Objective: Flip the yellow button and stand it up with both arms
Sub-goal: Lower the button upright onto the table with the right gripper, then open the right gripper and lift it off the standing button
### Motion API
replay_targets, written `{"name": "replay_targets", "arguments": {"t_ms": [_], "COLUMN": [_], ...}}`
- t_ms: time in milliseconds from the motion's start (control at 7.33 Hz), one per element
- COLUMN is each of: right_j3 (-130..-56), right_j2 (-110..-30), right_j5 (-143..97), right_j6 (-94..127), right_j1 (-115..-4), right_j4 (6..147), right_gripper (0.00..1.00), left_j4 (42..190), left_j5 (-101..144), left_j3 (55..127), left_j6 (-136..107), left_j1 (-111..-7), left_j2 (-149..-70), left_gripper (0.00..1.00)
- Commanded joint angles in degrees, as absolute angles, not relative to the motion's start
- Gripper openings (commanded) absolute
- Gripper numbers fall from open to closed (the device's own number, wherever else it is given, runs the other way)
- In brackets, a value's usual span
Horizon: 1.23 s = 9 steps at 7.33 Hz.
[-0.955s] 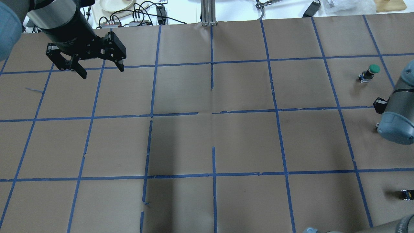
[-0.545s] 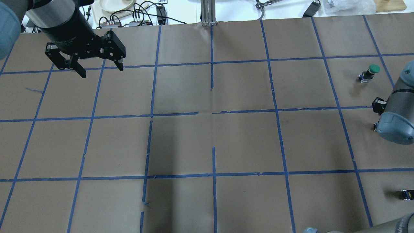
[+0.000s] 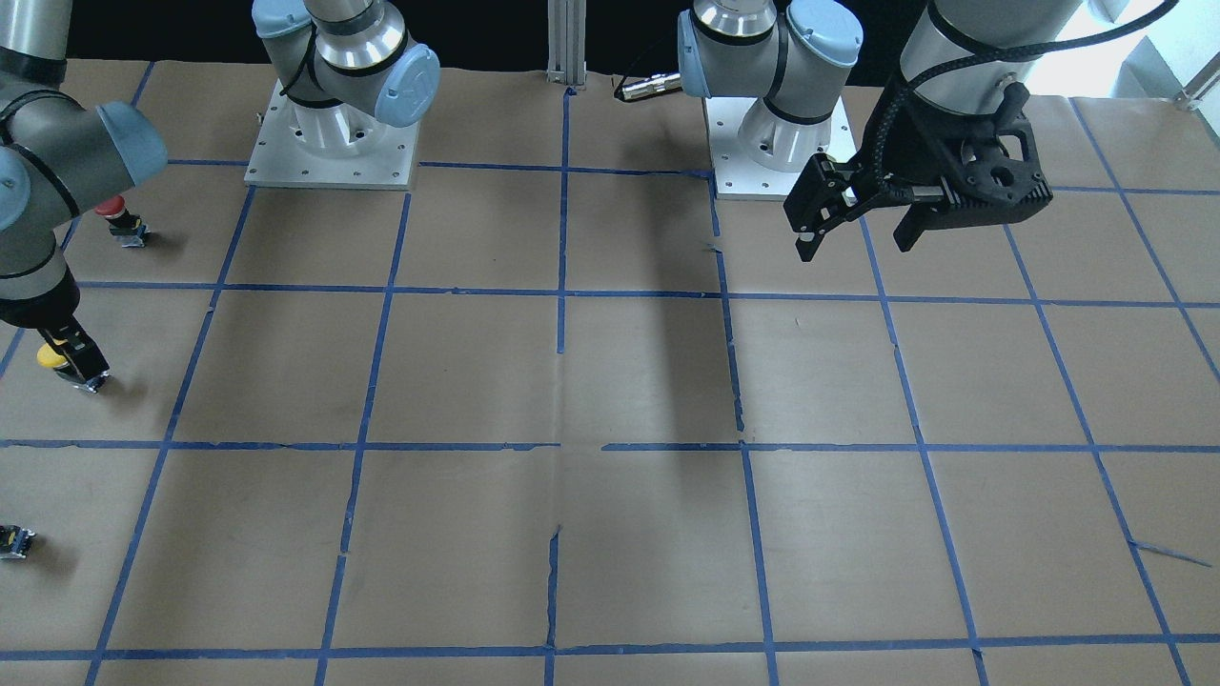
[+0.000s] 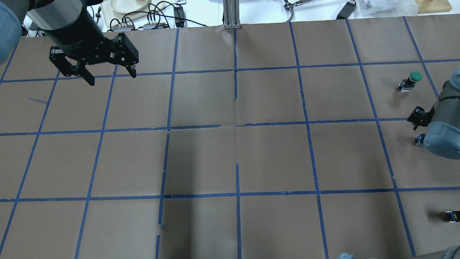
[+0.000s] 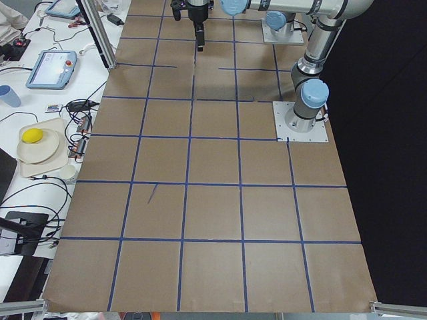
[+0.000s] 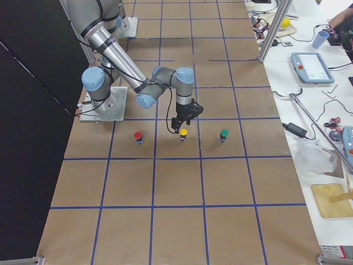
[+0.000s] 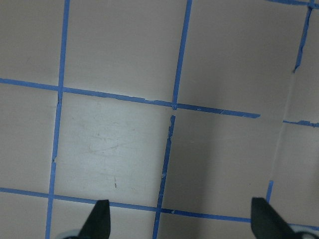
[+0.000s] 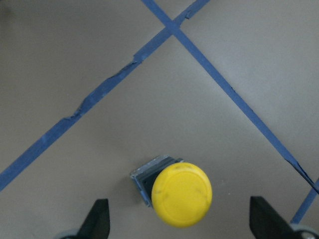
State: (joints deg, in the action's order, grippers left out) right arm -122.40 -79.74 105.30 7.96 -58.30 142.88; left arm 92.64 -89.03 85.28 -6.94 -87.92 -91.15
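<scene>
Straddling yellow button (image 8: 181,193), right hand (image 8: 182,221) spread; left hand (image 4: 112,78) spread too, far off.

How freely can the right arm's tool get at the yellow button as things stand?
Probably yes: the open right tool hangs just above the yellow button, and nothing shows between them.

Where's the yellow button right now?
In the exterior right view, the yellow button sits on the robot's right side, between the red button and the green button, directly under the open right gripper.
</scene>
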Motion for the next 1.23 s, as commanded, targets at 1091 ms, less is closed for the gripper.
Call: {"name": "replay_targets", "arguments": {"t_ms": [1091], "right_j3": [-97.9], "right_j2": [-97.6], "right_j5": [89.9], "right_j6": [5.5], "right_j1": [-87.4], "right_j4": [88.2], "right_gripper": [1.00], "left_j4": [92.9], "left_j5": [-89.3], "left_j3": [84.4], "left_j6": [-6.9], "left_j1": [-88.1], "left_j2": [-91.2], "left_gripper": [1.00]}}
